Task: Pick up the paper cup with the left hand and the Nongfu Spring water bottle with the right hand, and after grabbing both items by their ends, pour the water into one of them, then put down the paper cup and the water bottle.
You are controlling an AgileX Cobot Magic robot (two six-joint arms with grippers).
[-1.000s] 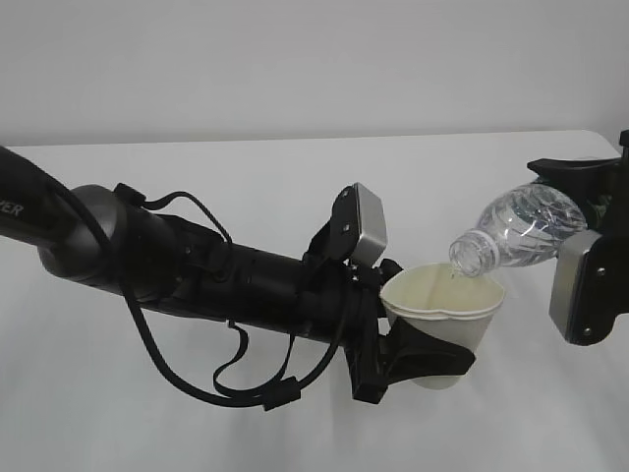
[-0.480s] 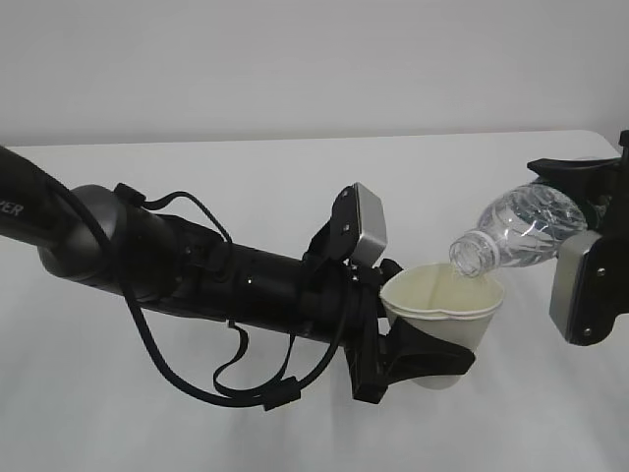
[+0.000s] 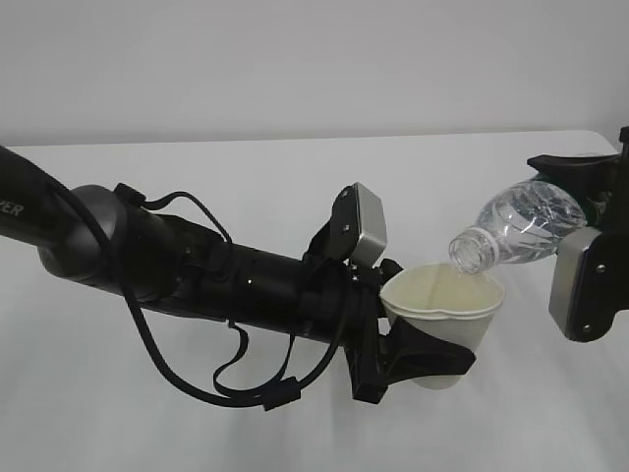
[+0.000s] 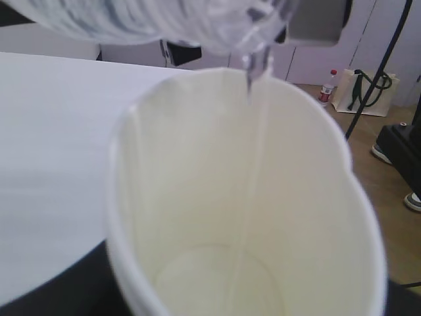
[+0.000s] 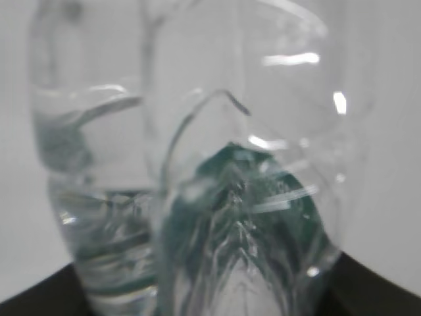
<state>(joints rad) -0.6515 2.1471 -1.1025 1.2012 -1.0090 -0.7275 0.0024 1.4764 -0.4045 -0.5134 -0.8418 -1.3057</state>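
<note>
The white paper cup is held above the table with my left gripper shut on its lower part; its rim is squeezed slightly out of round. From the right, the clear Nongfu Spring water bottle is tipped with its open mouth over the cup's far rim, my right gripper shut on its base end. In the left wrist view a thin stream of water falls from the bottle mouth into the paper cup. The right wrist view is filled by the bottle, green label showing through, dark fingertips at the bottom corners.
The white table lies under both arms, its back edge running across the picture against a plain wall. Loose black cables hang below the left arm. Beyond the table's edge, the left wrist view shows a floor with a bag.
Almost nothing has moved; the bottle and right gripper have shifted a hair, and the pour into the cup goes on.
</note>
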